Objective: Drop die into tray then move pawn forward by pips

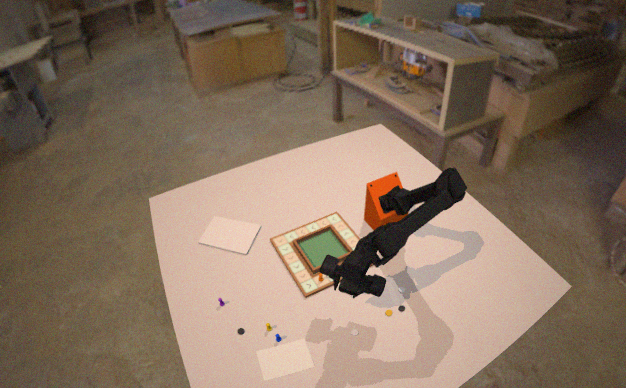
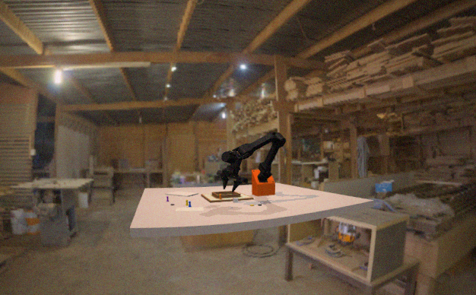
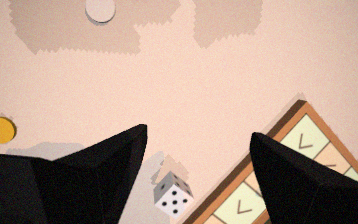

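Die (image 3: 173,196): one, on table; gripper (image 3: 200,150) open above; pawns: four.

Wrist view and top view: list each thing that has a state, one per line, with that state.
gripper: open, holding nothing, above the table.
die: on the table beside the board, untouched, five pips on one visible face.
dice tray: no die visible in the part that shows; the arm hides one corner.
orange pawn: upright on a ring square.
purple pawn: upright, off the board.
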Controlling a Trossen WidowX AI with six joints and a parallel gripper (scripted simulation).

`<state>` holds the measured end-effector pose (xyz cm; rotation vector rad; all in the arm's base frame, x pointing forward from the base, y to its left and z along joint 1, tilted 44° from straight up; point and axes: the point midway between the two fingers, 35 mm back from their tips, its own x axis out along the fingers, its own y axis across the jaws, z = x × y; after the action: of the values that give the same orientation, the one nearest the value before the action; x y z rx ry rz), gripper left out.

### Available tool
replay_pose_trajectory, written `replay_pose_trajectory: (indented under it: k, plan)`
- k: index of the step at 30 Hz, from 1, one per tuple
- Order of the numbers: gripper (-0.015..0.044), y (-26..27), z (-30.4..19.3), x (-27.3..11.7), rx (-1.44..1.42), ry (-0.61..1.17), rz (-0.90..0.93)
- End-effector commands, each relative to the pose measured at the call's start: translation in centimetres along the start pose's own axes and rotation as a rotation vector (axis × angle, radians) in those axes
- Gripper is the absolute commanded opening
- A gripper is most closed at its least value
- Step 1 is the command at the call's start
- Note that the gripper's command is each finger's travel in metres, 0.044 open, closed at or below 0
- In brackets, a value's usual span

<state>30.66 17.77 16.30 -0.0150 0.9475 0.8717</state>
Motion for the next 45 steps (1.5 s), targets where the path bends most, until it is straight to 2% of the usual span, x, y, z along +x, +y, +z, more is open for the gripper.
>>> replay_pose_trajectory:
  k: [1,16,45]
  plan:
    - [0.0275,0.4,-7.1,1.0,0.665,0.254,0.140]
    - [0.0275,-0.2,-7.7,1.1,0.699,0.266,0.145]
    - [0.0275,0.8,-8.6,5.6,0.699,0.266,0.147]
